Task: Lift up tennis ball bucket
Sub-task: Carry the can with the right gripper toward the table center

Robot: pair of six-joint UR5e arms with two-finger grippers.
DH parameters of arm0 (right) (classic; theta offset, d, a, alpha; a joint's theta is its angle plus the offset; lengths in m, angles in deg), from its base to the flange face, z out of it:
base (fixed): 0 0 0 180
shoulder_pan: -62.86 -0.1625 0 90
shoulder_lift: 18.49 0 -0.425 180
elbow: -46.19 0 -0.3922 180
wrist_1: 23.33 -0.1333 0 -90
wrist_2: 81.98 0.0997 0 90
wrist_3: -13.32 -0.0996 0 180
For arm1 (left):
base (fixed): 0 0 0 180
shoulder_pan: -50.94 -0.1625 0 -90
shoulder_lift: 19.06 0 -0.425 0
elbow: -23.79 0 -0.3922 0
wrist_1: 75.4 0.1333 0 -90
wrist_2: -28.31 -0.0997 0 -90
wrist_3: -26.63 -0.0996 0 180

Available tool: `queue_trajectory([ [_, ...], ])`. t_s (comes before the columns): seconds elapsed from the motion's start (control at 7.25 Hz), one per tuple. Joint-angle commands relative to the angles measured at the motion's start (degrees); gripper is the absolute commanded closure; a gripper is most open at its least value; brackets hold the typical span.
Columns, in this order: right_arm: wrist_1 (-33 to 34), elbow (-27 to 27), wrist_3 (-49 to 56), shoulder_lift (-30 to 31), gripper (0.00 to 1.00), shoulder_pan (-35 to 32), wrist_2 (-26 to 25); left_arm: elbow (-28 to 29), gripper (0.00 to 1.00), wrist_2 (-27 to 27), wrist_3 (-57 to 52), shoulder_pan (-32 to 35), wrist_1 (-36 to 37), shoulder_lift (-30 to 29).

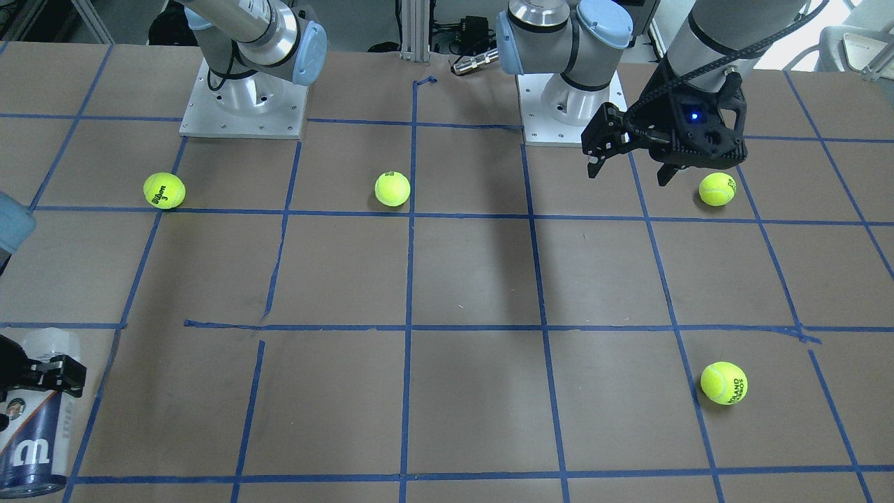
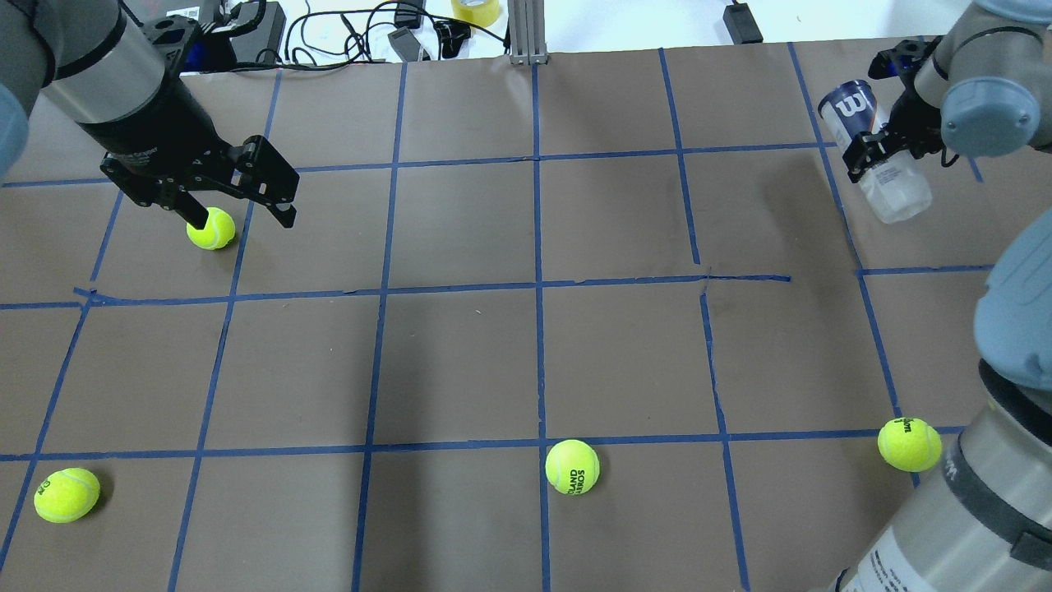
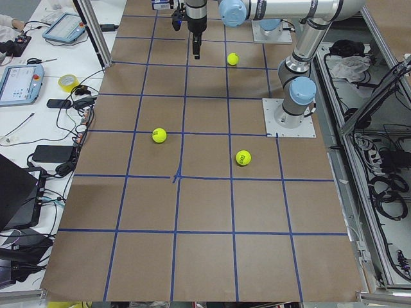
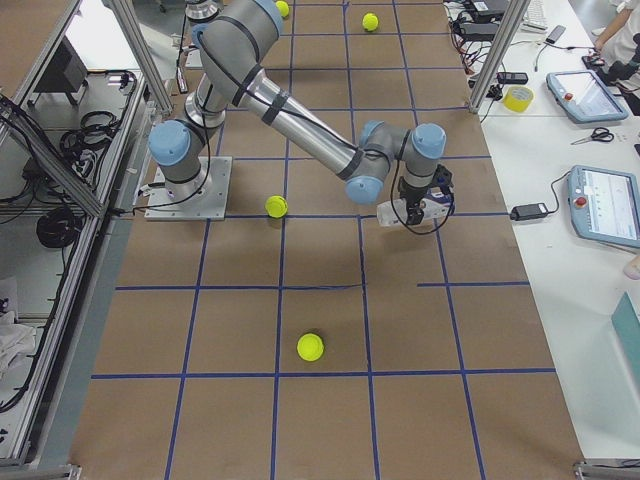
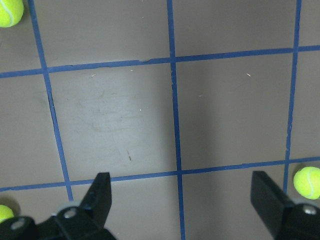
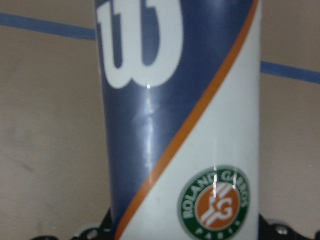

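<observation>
The tennis ball bucket (image 2: pixel 873 140) is a slim can with a white and navy label, at the table's far right. It also shows in the front view (image 1: pixel 31 426) and fills the right wrist view (image 6: pixel 180 125). My right gripper (image 2: pixel 875 156) is shut on the can's middle and holds it tilted. I cannot tell whether the can touches the table. My left gripper (image 2: pixel 242 218) is open and empty above the far left of the table, beside a loose tennis ball (image 2: pixel 211 228). Its fingers (image 5: pixel 100 200) show spread wide in the left wrist view.
Three more loose tennis balls lie at near left (image 2: pixel 66 495), near middle (image 2: pixel 572 467) and near right (image 2: pixel 909 444). Blue tape lines grid the brown table. Cables and devices lie past the far edge (image 2: pixel 394 33). Both arm bases (image 1: pixel 243 105) stand at the robot's side.
</observation>
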Motion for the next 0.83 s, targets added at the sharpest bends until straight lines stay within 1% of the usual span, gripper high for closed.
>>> queue_trajectory([
  [0.0,-0.7,-0.2,-0.5,2.1,0.24,-11.4,0.1,0.1,0.00,-4.4,-0.1,0.0,-0.8,-0.1],
  [0.14,0.0,-0.7,0.0,2.1,0.24,-16.5,0.2,0.1,0.00,-4.2,-0.1,0.0,-0.7,-0.1],
  [0.28,-0.3,-2.3,-0.1,1.7,0.23,-21.5,0.1,0.0,0.00,-4.5,-0.1,0.0,0.2,-0.1],
  [0.41,-0.3,-3.1,-0.7,1.2,0.23,-27.9,-0.8,0.1,0.00,-4.7,-0.1,0.1,0.3,-0.2],
  [0.55,1.7,-3.3,0.2,-0.2,0.23,-32.0,-0.9,0.2,0.00,-4.7,-0.1,-0.2,0.4,-0.2],
  [0.69,6.2,-3.4,1.1,-1.5,0.22,-33.8,-0.8,0.8,0.00,-4.8,-0.1,-0.2,0.8,-0.4],
])
